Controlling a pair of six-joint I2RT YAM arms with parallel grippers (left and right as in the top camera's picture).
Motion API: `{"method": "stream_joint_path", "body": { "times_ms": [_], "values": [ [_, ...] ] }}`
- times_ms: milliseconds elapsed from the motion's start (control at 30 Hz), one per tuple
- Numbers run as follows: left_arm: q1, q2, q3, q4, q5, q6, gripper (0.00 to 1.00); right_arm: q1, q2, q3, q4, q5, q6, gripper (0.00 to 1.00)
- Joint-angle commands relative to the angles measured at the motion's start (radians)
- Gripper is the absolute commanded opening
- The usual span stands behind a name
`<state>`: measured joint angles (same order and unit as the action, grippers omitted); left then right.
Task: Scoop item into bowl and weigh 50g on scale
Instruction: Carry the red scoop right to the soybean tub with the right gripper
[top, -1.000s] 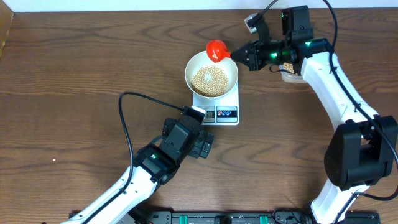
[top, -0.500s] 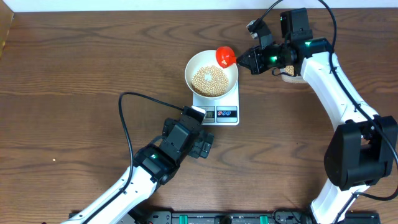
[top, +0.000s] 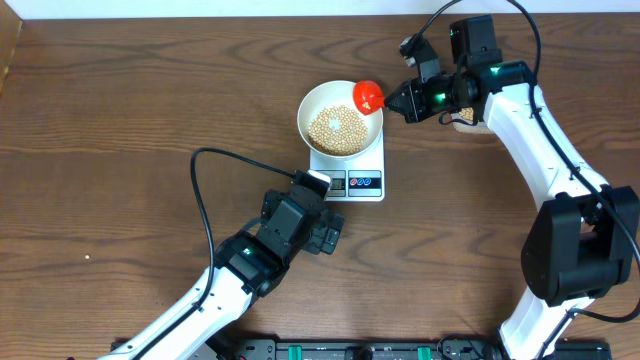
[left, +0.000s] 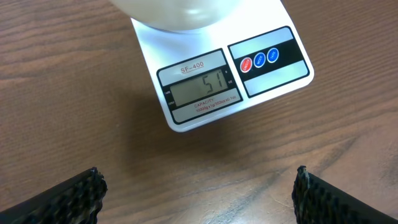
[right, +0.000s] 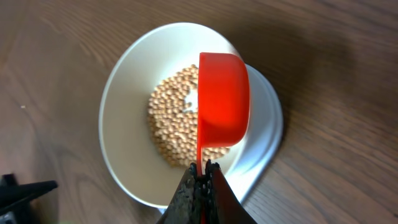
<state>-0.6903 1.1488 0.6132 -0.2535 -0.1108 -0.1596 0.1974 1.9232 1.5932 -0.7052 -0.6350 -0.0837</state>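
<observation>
A white bowl (top: 320, 103) holding tan-yellow beans (top: 336, 127) stands on the white scale (top: 365, 183). In the left wrist view the scale's display (left: 201, 89) reads 51. My right gripper (top: 407, 99) is shut on the handle of a red scoop (top: 368, 95), held over the bowl's right rim. In the right wrist view the scoop (right: 222, 99) is turned on its side above the beans (right: 171, 124) in the bowl (right: 124, 112), with my gripper (right: 202, 171) at its handle. My left gripper (top: 322, 232) is open and empty above the table just before the scale.
A tub with beans (top: 462, 112) sits at the back right, mostly hidden under my right arm. A black cable (top: 205, 190) loops over the table left of my left arm.
My right gripper has carried the red scoop to the right, from the bowl's back rim to over its right rim. The left arm has not moved.
</observation>
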Motion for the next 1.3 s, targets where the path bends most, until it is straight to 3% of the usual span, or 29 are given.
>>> {"method": "stream_joint_path", "body": {
  "times_ms": [0,433,933,1267],
  "values": [
    [-0.002,-0.006,-0.007,0.001,-0.002,0.005,0.98,-0.007,-0.025,0.021,-0.004,0.061,-0.001,0.01],
    [-0.002,-0.006,-0.007,0.001,-0.002,0.005,0.98,-0.009,-0.025,0.021,-0.005,0.093,-0.008,0.01],
    [-0.002,-0.006,-0.007,0.001,-0.002,0.005,0.98,-0.026,-0.096,0.032,0.072,-0.109,0.010,0.01],
    [-0.002,-0.006,-0.007,0.001,-0.002,0.005,0.98,-0.225,-0.238,0.032,0.003,-0.332,0.022,0.01]
  ]
}}
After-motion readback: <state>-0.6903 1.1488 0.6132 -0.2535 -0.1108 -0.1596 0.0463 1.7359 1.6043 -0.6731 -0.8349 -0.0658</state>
